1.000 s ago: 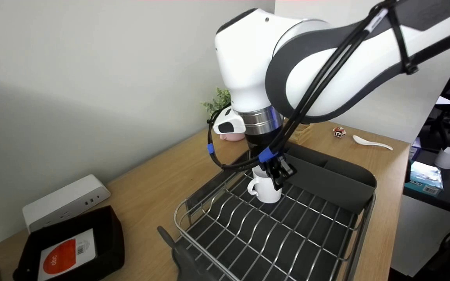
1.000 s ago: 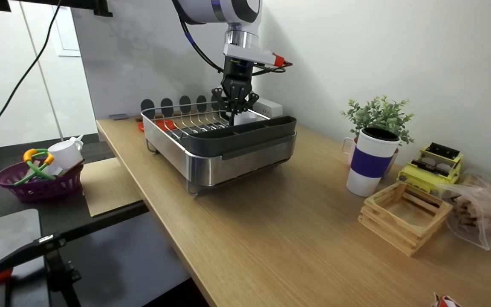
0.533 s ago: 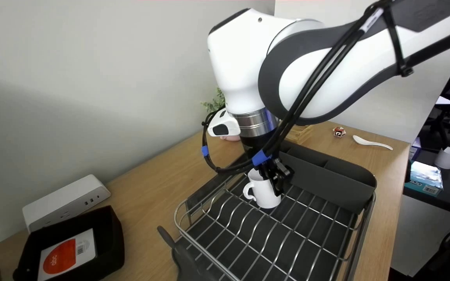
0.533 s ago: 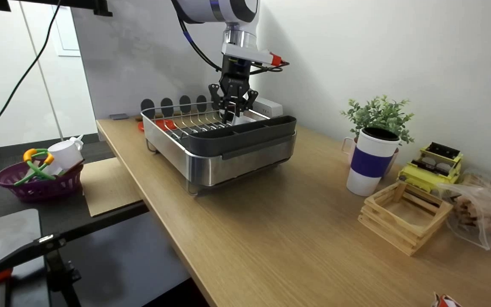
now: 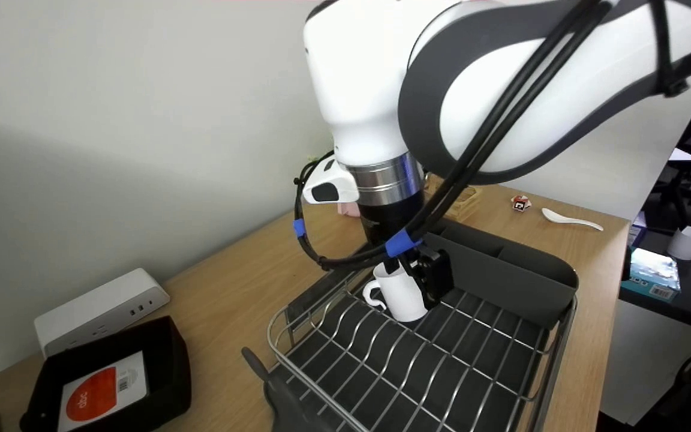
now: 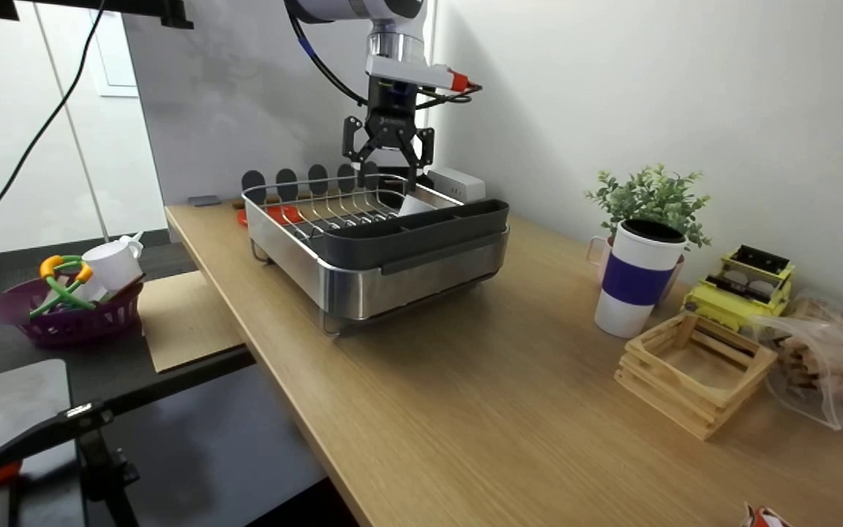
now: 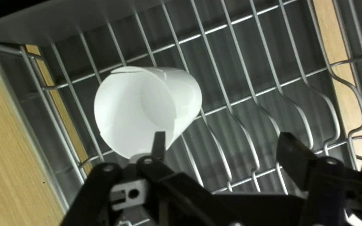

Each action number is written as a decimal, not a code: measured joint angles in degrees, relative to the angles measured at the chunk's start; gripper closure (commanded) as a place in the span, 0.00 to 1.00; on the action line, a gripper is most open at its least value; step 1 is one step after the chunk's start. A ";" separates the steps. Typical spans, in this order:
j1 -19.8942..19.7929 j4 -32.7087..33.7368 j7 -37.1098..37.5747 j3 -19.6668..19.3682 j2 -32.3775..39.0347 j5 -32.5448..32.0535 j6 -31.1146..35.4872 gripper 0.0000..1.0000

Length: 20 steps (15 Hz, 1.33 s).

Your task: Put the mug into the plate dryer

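Observation:
The small white mug (image 5: 402, 298) leans tilted on the wire bars inside the plate dryer (image 5: 471, 354), handle out to one side. In the wrist view the mug (image 7: 185, 94) shows its open mouth. My gripper (image 6: 387, 179) stands just above the rack with its jaws spread apart. Between its fingertips in the wrist view the gripper (image 7: 221, 136) has only rack bars behind the gap. One of its fingers (image 7: 159, 144) overlaps the mug's rim; whether it touches, I cannot tell. The mug's lower part hides behind the utensil holder in an exterior view.
A dark grey utensil holder (image 5: 501, 270) forms one rack end, close to the mug. Dark round paddles (image 6: 287, 184) line the far side. A white power strip (image 5: 102, 309) and black box (image 5: 105, 372) lie beside the rack. Further off stand a tumbler (image 6: 634, 278) and wooden crate (image 6: 696, 377).
The jaws have opened from shut to wide apart. The gripper has shifted slightly and risen. The mug has moved a little and leans more than before.

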 measured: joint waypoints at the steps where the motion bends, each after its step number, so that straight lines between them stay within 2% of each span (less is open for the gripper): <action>1: 0.55 -0.21 0.58 0.05 -0.59 -0.30 0.00 0.00; 8: 3.43 -3.33 4.87 0.55 -5.19 -2.48 0.12 0.00; 14: 4.22 -6.75 6.84 2.20 -9.00 -2.55 0.11 0.00; 20: 4.21 -7.41 6.86 2.22 -9.39 -2.55 0.11 0.00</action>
